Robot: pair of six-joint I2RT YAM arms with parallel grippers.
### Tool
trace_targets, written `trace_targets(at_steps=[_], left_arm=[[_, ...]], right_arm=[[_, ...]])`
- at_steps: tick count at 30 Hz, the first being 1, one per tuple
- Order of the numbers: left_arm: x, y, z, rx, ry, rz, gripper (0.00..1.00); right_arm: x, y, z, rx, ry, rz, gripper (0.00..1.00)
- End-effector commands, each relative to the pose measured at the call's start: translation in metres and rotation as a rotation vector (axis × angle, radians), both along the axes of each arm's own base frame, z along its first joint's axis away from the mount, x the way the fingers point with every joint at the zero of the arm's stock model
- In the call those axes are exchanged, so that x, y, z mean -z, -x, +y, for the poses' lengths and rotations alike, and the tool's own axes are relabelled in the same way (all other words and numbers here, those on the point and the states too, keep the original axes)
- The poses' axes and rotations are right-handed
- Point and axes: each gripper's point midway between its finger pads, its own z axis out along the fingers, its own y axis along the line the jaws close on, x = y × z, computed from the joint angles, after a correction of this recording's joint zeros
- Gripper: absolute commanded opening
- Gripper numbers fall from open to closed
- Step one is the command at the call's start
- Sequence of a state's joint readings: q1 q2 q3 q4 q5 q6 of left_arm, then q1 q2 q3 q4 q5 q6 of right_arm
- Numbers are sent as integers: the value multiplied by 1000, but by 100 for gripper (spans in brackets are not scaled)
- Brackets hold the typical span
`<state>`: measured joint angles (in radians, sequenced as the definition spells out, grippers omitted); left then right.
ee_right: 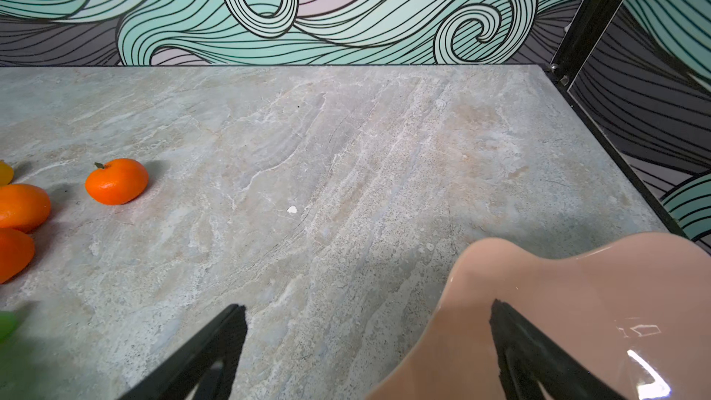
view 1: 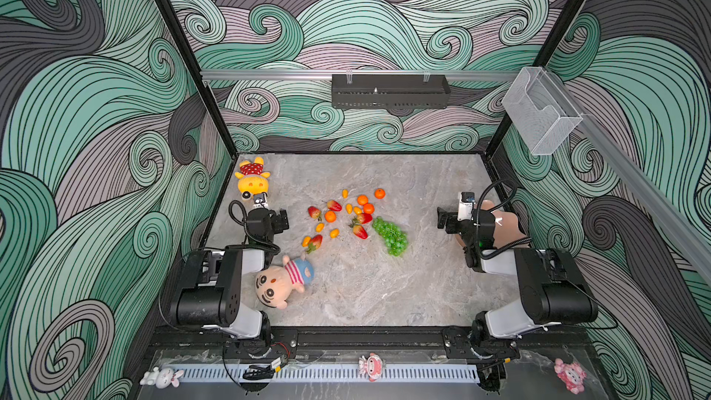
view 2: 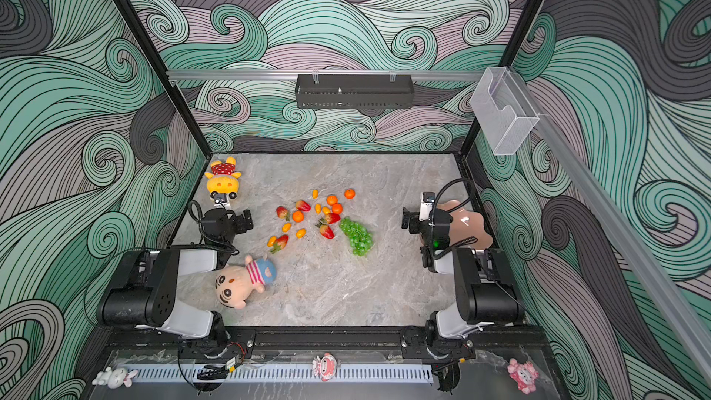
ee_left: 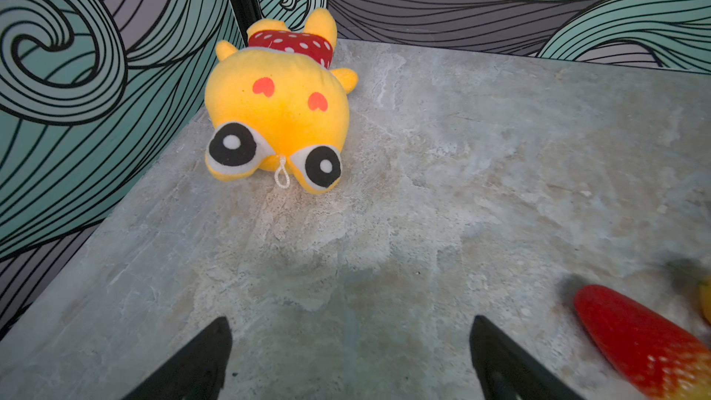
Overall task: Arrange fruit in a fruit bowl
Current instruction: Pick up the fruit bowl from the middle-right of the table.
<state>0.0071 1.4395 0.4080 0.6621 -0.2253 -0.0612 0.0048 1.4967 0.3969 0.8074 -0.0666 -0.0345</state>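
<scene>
Peach-pink and glossy, the fruit bowl (view 2: 467, 225) sits at the right edge of the marble table (view 1: 365, 294), partly hidden under the right arm in both top views. The right gripper (ee_right: 367, 305) hangs with its jaws spread wide and nothing between them. In the right wrist view one finger shows over the bowl's wavy rim and the other over bare table; whether it touches the dish cannot be told. The fruit lies loose on the middle of the table, well apart from the bowl: strawberries (view 1: 360, 231), tangerines (view 1: 379, 193), small kumquats (view 1: 334, 232), and the green grape bunch (view 1: 390, 236) nearest the bowl. The left gripper (ee_left: 351, 319) has its jaws parted too, empty over bare table, facing a yellow plush (ee_left: 277, 109) in the far left corner, with one strawberry just beside it. A striped plush doll (view 1: 282, 278) lies near the left arm's base.
</scene>
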Motion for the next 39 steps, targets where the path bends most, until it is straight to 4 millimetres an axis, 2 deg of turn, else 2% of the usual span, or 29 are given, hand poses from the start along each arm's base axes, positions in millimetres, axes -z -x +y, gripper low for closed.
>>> trace_targets(at_steps=[1, 5, 9, 15, 19, 22, 24, 29, 31, 35, 39], left_arm=[[-41, 8, 0, -49, -72, -72, 99], [-68, 18, -5, -114, -76, -93, 99], [-80, 20, -18, -127, -23, -53, 99], [-100, 22, -30, -186, 147, 10, 99], [-99, 26, -38, -221, 270, 92, 99], [-93, 31, -48, -220, 353, 152, 99], [-93, 31, -68, -130, 435, 178, 99], [-99, 38, -142, 222, 675, 236, 94], [-96, 48, -158, 272, 675, 310, 95], [-98, 67, -188, 364, 610, 403, 98], [-100, 78, -220, 470, 580, 423, 99]], right_arm=[[-22, 5, 2, 17, 39, -30, 99], [-35, 9, -1, 86, 51, 15, 99], [-48, 10, 2, 104, -5, 44, 99], [-81, 21, 10, 95, -109, 12, 99], [-85, 33, 12, 136, -221, 80, 99], [-77, 47, 3, 236, -295, 175, 99], [-69, 57, 1, 287, -350, 238, 99], [-64, 76, 23, 203, -431, 366, 99], [-61, 82, 30, 166, -426, 415, 99], [-44, 96, 15, 240, -285, 585, 98], [-33, 95, -3, 318, -125, 698, 84]])
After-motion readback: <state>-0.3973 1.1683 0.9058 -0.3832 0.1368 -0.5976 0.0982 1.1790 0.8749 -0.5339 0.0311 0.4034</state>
